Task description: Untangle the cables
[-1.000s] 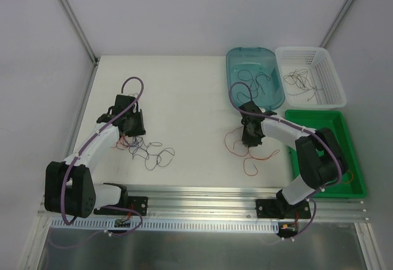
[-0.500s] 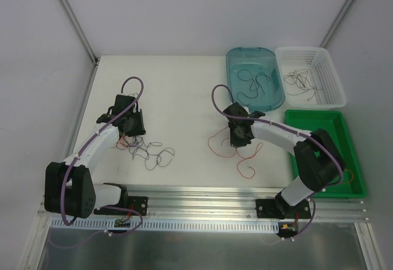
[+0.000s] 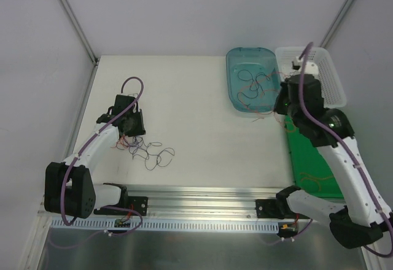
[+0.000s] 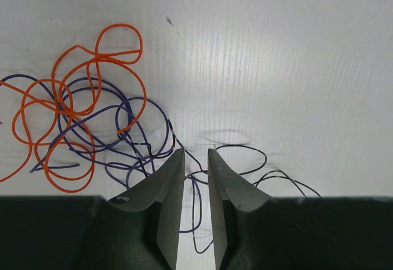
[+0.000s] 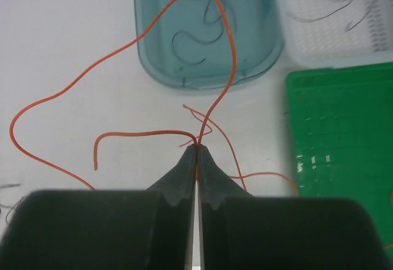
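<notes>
Red cables (image 5: 233, 61) hang pinched in my right end effector (image 5: 197, 149) beside the teal bin (image 5: 161, 49); my left end effector (image 4: 191, 154), fingers slightly apart, sits over the orange-purple-black tangle (image 4: 92, 119) on the table (image 4: 295, 55).

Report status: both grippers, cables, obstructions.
Left gripper slightly open over tangle. Right gripper shut on red wire, near teal bin. No obstruction seen.

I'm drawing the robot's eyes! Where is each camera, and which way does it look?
Top external: above and behind, facing down at the table; left arm and right arm show.
Left wrist: low, facing down at the cable tangle; left fingers show.
Right wrist: higher, facing down at the teal bin; right fingers show, pinching a red cable.
Top and right wrist share that bin.
</notes>
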`<state>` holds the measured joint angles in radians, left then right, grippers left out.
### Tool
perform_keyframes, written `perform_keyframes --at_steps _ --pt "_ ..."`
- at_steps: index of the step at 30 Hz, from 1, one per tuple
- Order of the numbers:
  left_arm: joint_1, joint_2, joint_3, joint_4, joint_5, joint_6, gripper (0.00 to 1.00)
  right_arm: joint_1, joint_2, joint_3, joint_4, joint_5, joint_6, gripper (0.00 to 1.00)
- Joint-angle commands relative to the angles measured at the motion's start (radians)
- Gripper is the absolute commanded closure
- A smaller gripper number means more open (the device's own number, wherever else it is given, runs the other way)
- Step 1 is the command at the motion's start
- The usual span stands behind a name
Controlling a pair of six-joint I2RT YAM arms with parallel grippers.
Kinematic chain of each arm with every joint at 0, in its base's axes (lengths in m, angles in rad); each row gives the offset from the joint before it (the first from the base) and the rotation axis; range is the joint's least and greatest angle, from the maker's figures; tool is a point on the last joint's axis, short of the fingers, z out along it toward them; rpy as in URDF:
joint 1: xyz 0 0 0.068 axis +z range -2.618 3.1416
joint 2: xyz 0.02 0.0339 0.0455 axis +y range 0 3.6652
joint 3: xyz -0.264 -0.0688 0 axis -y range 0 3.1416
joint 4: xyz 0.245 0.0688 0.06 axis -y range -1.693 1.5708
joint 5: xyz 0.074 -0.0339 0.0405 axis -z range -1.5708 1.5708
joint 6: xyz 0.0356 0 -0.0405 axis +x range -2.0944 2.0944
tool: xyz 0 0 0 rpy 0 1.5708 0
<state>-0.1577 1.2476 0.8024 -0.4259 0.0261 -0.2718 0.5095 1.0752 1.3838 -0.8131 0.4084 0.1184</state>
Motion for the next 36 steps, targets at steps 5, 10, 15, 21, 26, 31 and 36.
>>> perform_keyframes --at_steps 5,10,15,21,26,31,36 --pt "-0.008 -0.027 -0.003 0.009 0.015 0.022 0.78 -0.123 -0.104 0.219 -0.136 0.274 -0.206 0.99" --pt "-0.006 -0.028 -0.003 0.009 0.021 0.019 0.78 -0.333 -0.164 0.065 0.031 0.328 -0.243 0.99" --pt "-0.008 -0.028 -0.003 0.009 0.026 0.020 0.78 -0.601 -0.153 -0.164 0.158 0.219 -0.160 0.99" --pt "-0.008 -0.030 -0.006 0.009 0.028 0.020 0.78 -0.790 -0.115 -0.423 0.293 0.133 0.064 0.99" --pt "-0.008 -0.034 -0.002 0.007 0.029 0.022 0.78 -0.832 -0.028 -0.453 0.238 0.115 0.160 0.92" --pt "-0.008 -0.034 -0.005 0.009 0.028 0.020 0.78 -0.835 -0.072 -0.436 0.173 0.038 0.159 0.24" --pt "-0.008 -0.031 -0.008 0.009 0.025 0.010 0.77 -0.815 -0.132 -0.405 0.094 -0.088 0.115 0.03"
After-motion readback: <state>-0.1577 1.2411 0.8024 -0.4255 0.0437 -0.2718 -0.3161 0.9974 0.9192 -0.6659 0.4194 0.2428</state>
